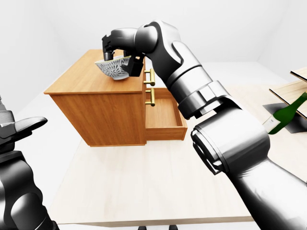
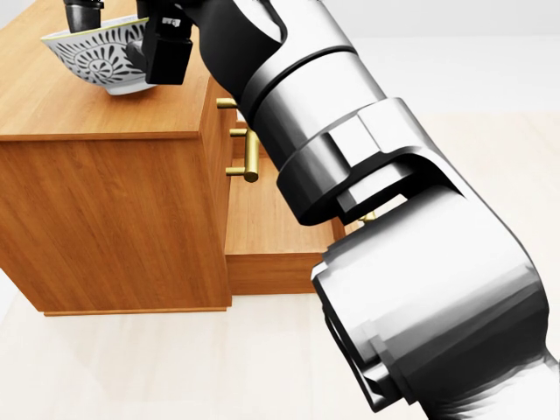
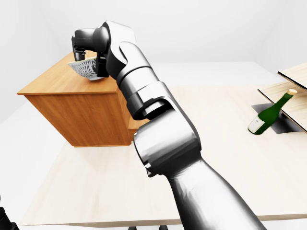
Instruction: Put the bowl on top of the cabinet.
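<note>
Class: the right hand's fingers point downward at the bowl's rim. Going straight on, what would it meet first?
Probably the cabinet top: the right hand grips the bowl by its rim, so the bowl's base would touch the wood first. How much gap there is cannot be told.

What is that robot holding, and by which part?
Its right hand holds the white black-patterned bowl by its rim, fingers pinching the edge, over the wooden cabinet.
</note>
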Tool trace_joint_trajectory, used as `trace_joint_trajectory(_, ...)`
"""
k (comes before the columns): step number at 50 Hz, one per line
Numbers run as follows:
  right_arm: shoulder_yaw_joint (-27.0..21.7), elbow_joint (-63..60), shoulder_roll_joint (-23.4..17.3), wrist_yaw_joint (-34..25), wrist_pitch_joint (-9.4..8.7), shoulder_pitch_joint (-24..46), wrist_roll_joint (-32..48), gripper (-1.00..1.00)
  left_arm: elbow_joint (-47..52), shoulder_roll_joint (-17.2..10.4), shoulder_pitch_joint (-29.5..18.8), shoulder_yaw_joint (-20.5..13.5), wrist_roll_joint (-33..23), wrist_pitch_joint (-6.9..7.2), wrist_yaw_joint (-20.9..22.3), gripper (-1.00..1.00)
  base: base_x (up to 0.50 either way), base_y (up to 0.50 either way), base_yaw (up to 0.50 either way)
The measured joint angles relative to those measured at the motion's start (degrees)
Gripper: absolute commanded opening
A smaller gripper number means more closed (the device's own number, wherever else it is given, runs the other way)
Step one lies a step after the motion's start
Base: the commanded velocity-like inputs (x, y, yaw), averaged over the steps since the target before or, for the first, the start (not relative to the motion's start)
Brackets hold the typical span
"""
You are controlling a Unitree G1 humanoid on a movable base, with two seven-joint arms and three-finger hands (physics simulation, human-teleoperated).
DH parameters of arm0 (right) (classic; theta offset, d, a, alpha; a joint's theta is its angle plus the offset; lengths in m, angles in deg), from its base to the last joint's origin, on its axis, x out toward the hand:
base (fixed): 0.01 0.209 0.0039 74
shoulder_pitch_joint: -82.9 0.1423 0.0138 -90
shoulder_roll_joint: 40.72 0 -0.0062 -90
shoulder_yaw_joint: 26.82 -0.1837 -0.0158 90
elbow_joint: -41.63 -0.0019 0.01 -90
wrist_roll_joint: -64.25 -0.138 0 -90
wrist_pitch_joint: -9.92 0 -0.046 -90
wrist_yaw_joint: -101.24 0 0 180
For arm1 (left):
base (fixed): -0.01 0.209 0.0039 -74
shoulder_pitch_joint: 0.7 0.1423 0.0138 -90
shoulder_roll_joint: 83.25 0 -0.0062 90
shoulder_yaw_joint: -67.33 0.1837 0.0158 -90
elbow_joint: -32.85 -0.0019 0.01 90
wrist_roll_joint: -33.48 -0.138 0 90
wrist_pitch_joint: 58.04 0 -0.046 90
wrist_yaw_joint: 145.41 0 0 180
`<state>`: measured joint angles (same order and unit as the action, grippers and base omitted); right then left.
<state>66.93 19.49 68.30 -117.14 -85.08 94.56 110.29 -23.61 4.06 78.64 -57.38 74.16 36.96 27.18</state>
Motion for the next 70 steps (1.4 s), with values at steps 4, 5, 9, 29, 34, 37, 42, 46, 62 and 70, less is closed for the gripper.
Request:
trace_joint_trajectory(4,-0.35,-0.27,-0.07,0.12,-0.01,-0.32,-0.15,-1.0,0.03,-0.01,-0.01,-0.03,0.02,0.0,-0.02,1.0,0.0,0.0,0.0)
trace_joint_trajectory(5,-0.4,-0.34,-0.1,0.11,-0.01,-0.4,-0.19,-1.0,0.03,-0.01,-0.01,-0.04,0.02,0.0,-0.02,1.0,0.01,0.0,0.0)
trace_joint_trajectory(9,-0.66,-0.59,-0.22,0.08,0.0,-0.67,-0.42,-1.0,0.06,-0.03,0.0,-0.1,0.07,0.0,-0.05,1.0,0.0,0.0,0.0)
trace_joint_trajectory(29,-0.74,-0.07,-0.42,0.5,0.0,-1.62,1.66,1.0,0.22,0.16,0.05,0.19,-0.22,0.0,-0.05,1.0,0.0,0.0,0.0)
trace_joint_trajectory(34,-0.62,-0.07,-0.43,0.68,0.0,-1.58,2.03,1.0,0.44,0.36,0.23,0.42,-0.46,0.0,0.05,1.0,0.0,0.0,0.0)
trace_joint_trajectory(37,-0.69,0.01,-0.57,0.79,0.0,-1.26,2.05,1.0,0.55,0.45,0.28,0.49,-0.57,0.0,0.11,1.0,0.0,0.0,0.0)
trace_joint_trajectory(42,-1.02,0.06,-1.02,1.04,0.0,-0.31,1.73,1.0,0.62,0.65,0.37,0.67,-0.85,0.0,0.25,1.0,0.0,0.0,0.0)
trace_joint_trajectory(46,-1.37,0.05,-1.74,1.15,0.0,0.78,1.2,1.0,0.82,0.78,0.49,0.73,-0.95,0.0,0.35,1.0,0.0,0.0,0.0)
trace_joint_trajectory(62,-2.62,-4.01,-7.66,0.5,0.0,4.73,-0.75,1.0,1.22,1.07,0.64,0.77,-1.18,0.0,0.57,1.0,0.0,0.0,0.0)
trace_joint_trajectory(70,-3.44,-14.51,-11.76,-0.92,0.0,0.2,-1.06,1.0,1.17,0.76,0.43,0.15,-0.58,0.0,0.45,1.0,0.0,0.0,0.0)
